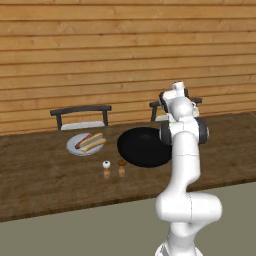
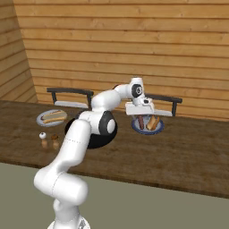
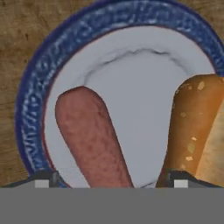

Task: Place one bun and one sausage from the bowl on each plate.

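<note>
My jaws stand spread wide above the right plate (image 3: pixel 30 105), gripping nothing. The sausage (image 3: pixel 89 135) lies on it beside the bun (image 3: pixel 192 127), a matched pair. The left plate (image 1: pixel 74 148) holds its pair; the bowl (image 1: pixel 142 147) looks empty.

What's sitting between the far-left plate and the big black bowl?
Two small shakers stand on the table, slightly nearer the camera than the line from plate to bowl, in the left base view.
</note>
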{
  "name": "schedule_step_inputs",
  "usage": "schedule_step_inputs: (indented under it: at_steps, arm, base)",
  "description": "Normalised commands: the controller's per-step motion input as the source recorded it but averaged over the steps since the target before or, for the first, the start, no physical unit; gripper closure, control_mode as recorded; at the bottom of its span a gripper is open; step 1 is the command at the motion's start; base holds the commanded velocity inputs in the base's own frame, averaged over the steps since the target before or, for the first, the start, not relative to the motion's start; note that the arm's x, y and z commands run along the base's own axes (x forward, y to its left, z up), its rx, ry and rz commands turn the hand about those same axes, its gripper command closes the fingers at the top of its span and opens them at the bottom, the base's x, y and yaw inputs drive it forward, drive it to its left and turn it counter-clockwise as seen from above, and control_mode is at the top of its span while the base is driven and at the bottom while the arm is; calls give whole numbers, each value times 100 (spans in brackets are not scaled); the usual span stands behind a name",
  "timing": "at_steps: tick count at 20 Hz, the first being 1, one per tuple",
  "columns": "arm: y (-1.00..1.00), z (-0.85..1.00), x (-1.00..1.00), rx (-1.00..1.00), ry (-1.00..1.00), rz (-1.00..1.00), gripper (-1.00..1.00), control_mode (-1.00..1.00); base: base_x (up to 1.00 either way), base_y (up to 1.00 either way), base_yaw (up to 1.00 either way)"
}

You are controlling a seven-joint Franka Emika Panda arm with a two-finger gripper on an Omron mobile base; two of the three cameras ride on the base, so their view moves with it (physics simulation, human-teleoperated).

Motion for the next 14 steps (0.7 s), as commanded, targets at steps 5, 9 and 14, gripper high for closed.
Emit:
schedule_step_inputs:
  at_steps: [5,9,14]
  arm:
    - [2,100,-93,18,0,-2,-100,-100]
    - [46,19,-100,3,-3,0,-100,-100]
    - [96,-47,-100,-9,-25,0,-100,-100]
  base:
    - [0,0,0]
    - [0,0,0]
    - [0,0,0]
